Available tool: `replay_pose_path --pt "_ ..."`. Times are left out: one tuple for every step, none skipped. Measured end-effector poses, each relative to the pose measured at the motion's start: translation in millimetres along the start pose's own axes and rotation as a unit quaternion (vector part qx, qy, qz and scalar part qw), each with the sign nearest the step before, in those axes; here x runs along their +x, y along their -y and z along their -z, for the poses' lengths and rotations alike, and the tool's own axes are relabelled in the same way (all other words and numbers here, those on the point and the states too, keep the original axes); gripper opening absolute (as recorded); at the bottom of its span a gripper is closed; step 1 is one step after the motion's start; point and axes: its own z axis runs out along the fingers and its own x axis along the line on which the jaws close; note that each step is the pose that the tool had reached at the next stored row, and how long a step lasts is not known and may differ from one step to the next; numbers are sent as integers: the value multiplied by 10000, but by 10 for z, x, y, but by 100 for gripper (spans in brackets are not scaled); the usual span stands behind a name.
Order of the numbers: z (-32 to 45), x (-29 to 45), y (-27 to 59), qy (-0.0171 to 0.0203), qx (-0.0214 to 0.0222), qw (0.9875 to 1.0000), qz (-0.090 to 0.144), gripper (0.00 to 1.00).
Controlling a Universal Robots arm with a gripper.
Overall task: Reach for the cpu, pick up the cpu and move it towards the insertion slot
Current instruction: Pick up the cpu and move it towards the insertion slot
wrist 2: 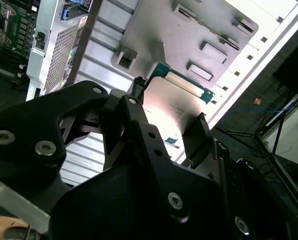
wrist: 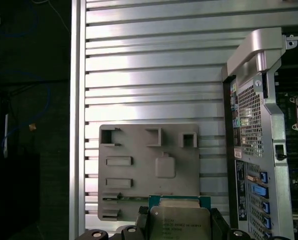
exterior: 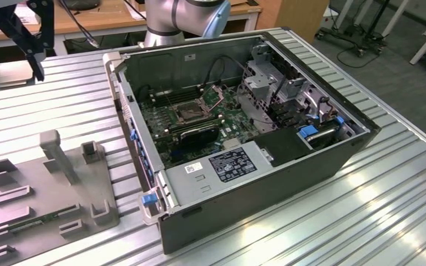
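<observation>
Hand (wrist: 179, 218) pinches the cpu (wrist: 180, 226) by its sides, silvery square top rimmed in green.

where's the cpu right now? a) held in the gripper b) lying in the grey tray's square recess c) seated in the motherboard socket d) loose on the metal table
a: in the first wrist view the gripper clamps the cpu above the grey tray, whose square recess is empty.

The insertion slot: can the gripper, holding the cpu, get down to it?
Probably yes. The computer case lies open, nothing covers the insertion slot, and the gripper holds the cpu above the grey tray, clear of the case walls.
</observation>
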Motion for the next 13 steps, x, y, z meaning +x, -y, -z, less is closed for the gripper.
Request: replay_pose_path --pt "0 -9 0 0 0 10000 0 55" --pt "0 -17 0 0 0 10000 0 55" --pt "0 -25 -1 0 0 10000 0 55" --pt "0 -33 -1 0 0 10000 0 55" --pt "0 -41 -1 0 0 10000 0 55" --pt "0 -50 -2 0 0 10000 0 55" --pt "0 -58 -2 0 0 10000 0 55" --pt "0 -66 -2 0 0 10000 0 55" --pt "0 -75 -3 0 0 10000 0 55" --pt "0 -83 -3 0 0 10000 0 55" --pt "0 -91 -3 0 0 10000 0 55" --pt "0 -99 -3 0 0 10000 0 55" --pt "0 -107 -4 0 0 10000 0 55"
